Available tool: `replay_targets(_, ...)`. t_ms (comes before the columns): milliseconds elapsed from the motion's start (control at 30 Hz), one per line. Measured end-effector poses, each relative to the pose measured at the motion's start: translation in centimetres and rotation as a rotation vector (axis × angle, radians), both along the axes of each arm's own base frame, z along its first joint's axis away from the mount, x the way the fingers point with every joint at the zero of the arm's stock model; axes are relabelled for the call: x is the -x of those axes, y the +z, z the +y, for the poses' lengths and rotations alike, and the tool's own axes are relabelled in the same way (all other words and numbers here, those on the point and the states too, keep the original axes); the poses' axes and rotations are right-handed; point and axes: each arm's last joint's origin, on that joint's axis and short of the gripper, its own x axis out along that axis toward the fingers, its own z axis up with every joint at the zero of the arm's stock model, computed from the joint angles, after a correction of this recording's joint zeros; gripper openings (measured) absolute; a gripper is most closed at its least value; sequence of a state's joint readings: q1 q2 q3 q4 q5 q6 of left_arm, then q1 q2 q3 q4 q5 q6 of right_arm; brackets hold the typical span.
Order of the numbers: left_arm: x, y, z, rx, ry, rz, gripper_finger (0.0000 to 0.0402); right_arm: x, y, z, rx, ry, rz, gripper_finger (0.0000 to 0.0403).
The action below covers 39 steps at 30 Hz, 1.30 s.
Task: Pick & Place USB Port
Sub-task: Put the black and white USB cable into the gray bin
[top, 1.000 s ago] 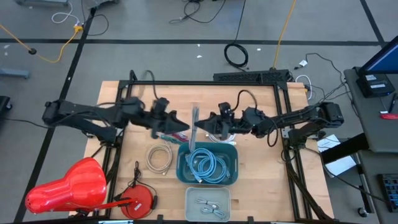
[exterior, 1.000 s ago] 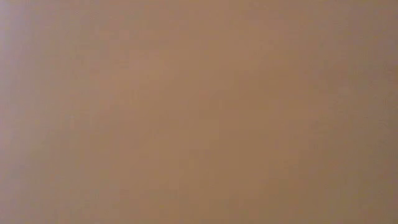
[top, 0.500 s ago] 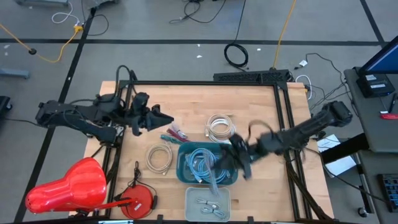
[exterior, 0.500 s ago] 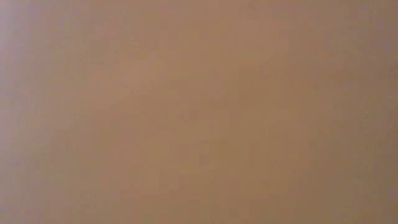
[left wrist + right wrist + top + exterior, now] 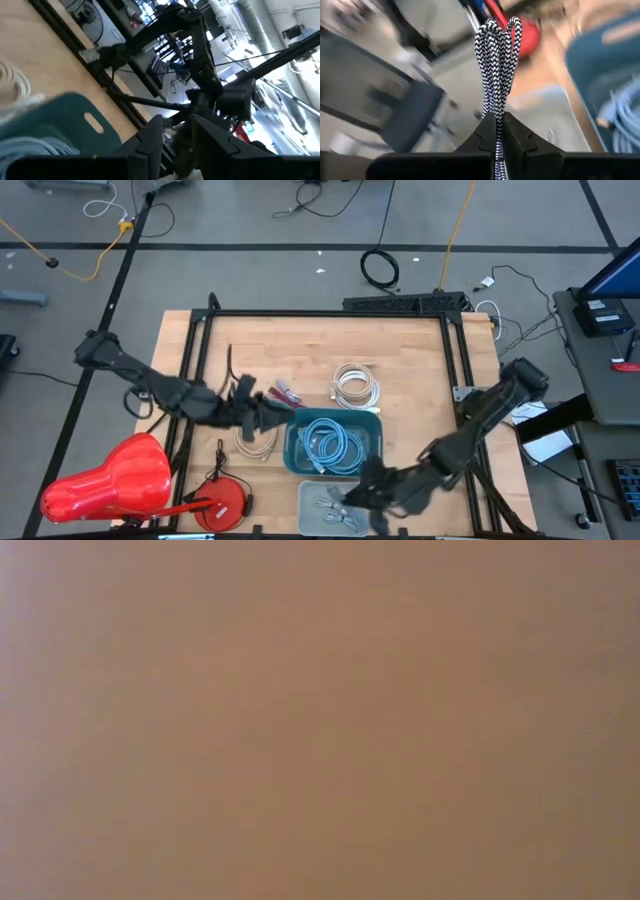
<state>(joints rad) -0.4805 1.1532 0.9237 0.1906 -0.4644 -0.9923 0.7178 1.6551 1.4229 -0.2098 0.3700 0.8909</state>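
Observation:
A black-and-white braided cable (image 5: 496,65), folded into a bundle, is in my right gripper (image 5: 495,120), which is shut on it. In the high view that gripper (image 5: 352,495) is held well above the grey tray (image 5: 318,490) at the table's near edge; the tray holds pale cables. My left gripper (image 5: 272,412) is by the left far corner of the teal bin (image 5: 372,425). In its wrist view its fingers (image 5: 177,132) stand apart. A light-blue cable coil (image 5: 328,445) lies in the bin. The low view shows only a blank tan blur. My right gripper pinches the folded braided cable between its two fingers, on several strands side by side (image 5: 495,107). The looped ends (image 5: 497,27) stick out past the fingertips. The arm comes slanting from the table's right. Whether the cable touches the tray cannot be told.
A white cable coil (image 5: 355,385) lies beyond the bin and a beige coil (image 5: 257,432) to its left. A small pink-and-red piece (image 5: 285,392) lies near the left gripper. Red objects (image 5: 110,475) (image 5: 225,500) fill the near left corner. Black frame rails (image 5: 330,315) border the table.
My right gripper has swung from the table's middle, by the white coil, across the teal bin to the grey tray at the near edge, carrying the braided cable. My left gripper drew back toward the left, then came toward the near edge beside the bin's left far corner.

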Motion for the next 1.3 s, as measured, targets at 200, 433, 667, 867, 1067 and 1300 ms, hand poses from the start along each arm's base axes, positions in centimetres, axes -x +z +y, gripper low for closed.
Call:
replay_targets(200, 0.4, -0.7, -3.0, 0.023, 0.029, -0.007, 0.0106, -2.9, -3.9, 1.5, 0.14, 0.098, 0.262, 0.0)
replay_targets(433, 2.3, -0.7, -5.4, 0.023, 0.074, -0.02, 0.0106, -5.2, -4.9, 3.3, 0.336, 0.206, 0.333, 0.0001)
replay_targets(667, 4.0, -0.7, -7.1, 0.025, 0.105, -0.024, 0.0106, -6.3, -4.1, 3.1, 0.488, 0.21, 0.272, 0.0001)
replay_targets(867, 4.8, -0.7, -7.8, 0.033, 0.117, -0.025, 0.0106, -6.9, -5.4, 1.9, 0.514, 0.239, 0.309, 0.0001)
replay_targets(1067, 5.1, -0.7, -8.0, 0.035, 0.109, -0.025, 0.0106, -6.6, -7.6, 1.2, 0.52, 0.263, 0.374, 0.0001)
replay_targets(1300, 5.1, -0.7, -8.0, 0.033, 0.109, -0.024, 0.0106, -6.6, -9.4, 0.8, 0.461, 0.281, 0.407, 0.0001)
